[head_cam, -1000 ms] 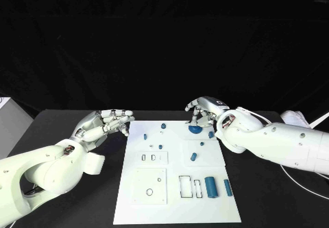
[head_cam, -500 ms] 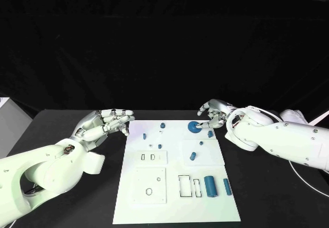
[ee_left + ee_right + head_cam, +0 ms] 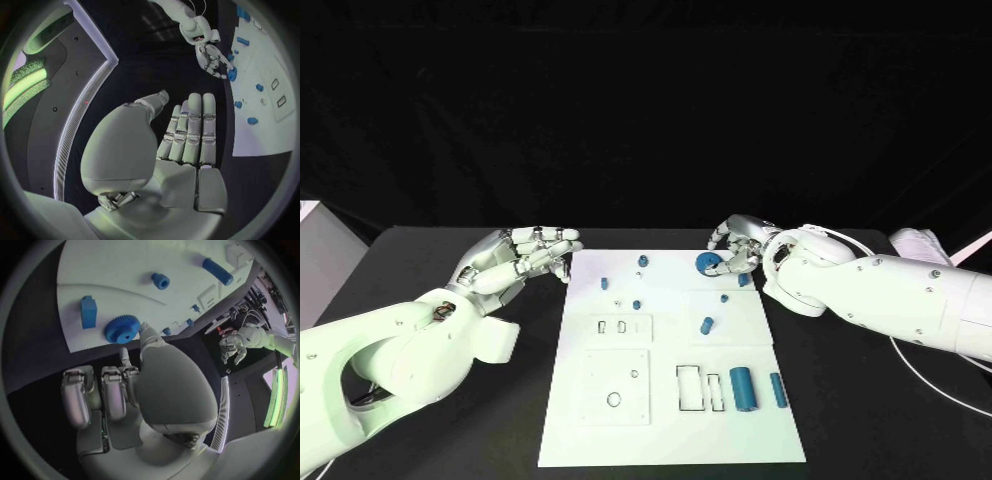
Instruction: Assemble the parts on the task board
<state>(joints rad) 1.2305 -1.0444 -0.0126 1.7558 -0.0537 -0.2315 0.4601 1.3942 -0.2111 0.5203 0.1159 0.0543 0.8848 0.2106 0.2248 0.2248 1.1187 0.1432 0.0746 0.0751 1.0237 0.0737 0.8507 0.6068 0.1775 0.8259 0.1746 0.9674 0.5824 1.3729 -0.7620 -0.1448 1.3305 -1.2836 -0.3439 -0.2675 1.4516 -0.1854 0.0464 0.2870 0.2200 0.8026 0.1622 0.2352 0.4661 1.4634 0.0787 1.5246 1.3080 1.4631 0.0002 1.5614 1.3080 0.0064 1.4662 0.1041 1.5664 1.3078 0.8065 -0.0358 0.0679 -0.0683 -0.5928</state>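
The white task board (image 3: 672, 425) lies in the middle of the black table. A blue gear (image 3: 710, 263) sits near its far right corner, also seen as the gear (image 3: 122, 329) and the gear (image 3: 232, 75). My right hand (image 3: 741, 243) is just to its right, with the thumb (image 3: 147, 336) and one finger at the gear's rim and the other fingers curled back. A blue block (image 3: 89, 311) lies close beside the gear. My left hand (image 3: 524, 257) hovers off the board's far left corner, holding nothing, its fingers (image 3: 190, 125) side by side.
Small blue pieces (image 3: 643, 261) (image 3: 606, 285) (image 3: 708, 324) dot the board's far half. Two blue cylinders (image 3: 741, 388) (image 3: 779, 390) lie near the right edge beside outlined slots (image 3: 689, 388). A white cable (image 3: 935, 385) runs across the table at the right.
My right hand has drawn back to the right from over the gear, and the gear now shows almost in full, in the same place. The left hand has stayed still.
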